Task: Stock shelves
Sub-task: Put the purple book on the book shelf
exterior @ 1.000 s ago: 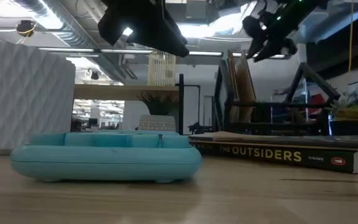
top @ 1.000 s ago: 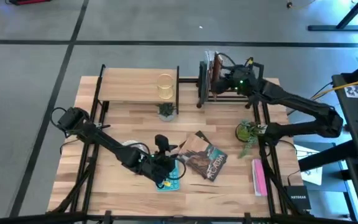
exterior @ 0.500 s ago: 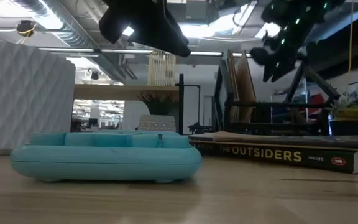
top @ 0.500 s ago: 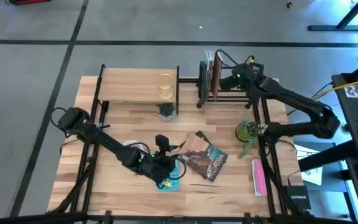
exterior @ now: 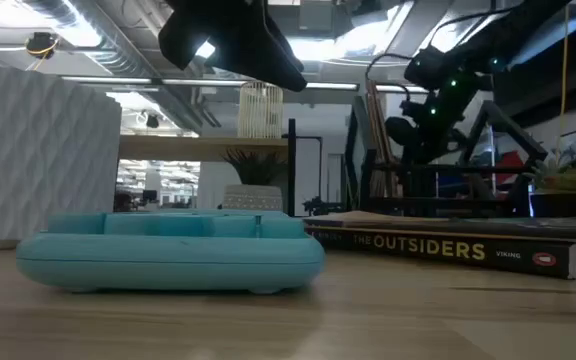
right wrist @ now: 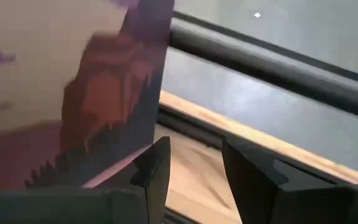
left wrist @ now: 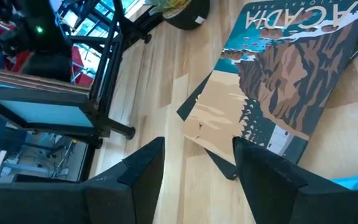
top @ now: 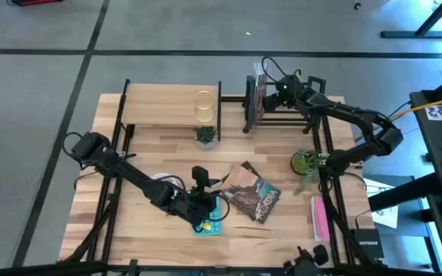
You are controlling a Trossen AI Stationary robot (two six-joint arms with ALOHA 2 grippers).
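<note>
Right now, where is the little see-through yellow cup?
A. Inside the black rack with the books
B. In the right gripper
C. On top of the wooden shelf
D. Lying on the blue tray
C: from above, the cup stands on the wooden shelf, near its right end, while the right gripper is over at the black rack and the left gripper hangs above the blue tray.

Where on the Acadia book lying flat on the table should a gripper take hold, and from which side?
Probably by the corner of the Acadia book that overhangs the book beneath it, nearest the left gripper, which hovers open over the teal case. It lies flat, cover up, so only the thin edges can be pinched; coming in low from the left arm's side lets one finger slip under that raised corner.
</note>
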